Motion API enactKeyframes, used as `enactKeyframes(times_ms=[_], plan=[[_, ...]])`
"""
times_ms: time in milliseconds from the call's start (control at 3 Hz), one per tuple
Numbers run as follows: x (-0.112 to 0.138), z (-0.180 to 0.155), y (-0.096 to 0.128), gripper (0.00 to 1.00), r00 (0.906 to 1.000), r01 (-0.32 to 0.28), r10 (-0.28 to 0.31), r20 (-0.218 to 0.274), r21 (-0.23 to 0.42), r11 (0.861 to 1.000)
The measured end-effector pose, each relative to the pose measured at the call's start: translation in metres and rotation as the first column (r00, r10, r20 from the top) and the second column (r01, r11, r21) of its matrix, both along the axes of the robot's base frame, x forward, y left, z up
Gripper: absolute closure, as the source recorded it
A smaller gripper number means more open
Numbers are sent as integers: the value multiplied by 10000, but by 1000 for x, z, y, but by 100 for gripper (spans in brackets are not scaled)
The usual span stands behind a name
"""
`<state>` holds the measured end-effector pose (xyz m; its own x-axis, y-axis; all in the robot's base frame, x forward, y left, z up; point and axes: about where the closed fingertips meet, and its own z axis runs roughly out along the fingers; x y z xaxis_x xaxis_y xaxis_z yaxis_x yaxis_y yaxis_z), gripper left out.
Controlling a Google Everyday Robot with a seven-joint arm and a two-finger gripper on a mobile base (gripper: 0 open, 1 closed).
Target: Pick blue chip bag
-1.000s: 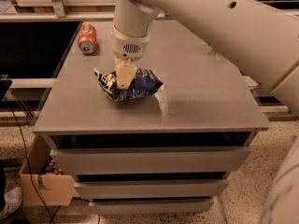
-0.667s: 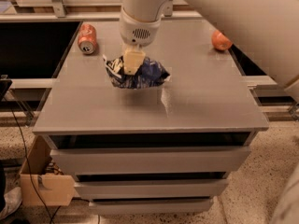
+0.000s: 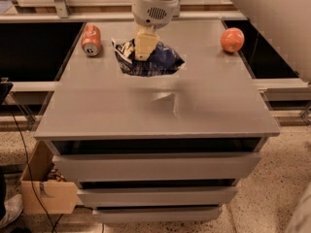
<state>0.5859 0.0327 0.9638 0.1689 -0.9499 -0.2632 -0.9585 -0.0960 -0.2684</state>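
The gripper (image 3: 145, 52) pinches the top of the blue chip bag (image 3: 159, 63), which hangs above the middle of the worktop (image 3: 146, 118) towards its far edge; an orange can (image 3: 91, 39) lies by the far-left corner; a round orange fruit (image 3: 232, 39) sits by the far-right corner.
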Motion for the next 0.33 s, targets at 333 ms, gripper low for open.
enactKeyframes(times_ms=[333], plan=[[1, 8, -2, 100, 9999, -43, 41, 96, 127, 9999]])
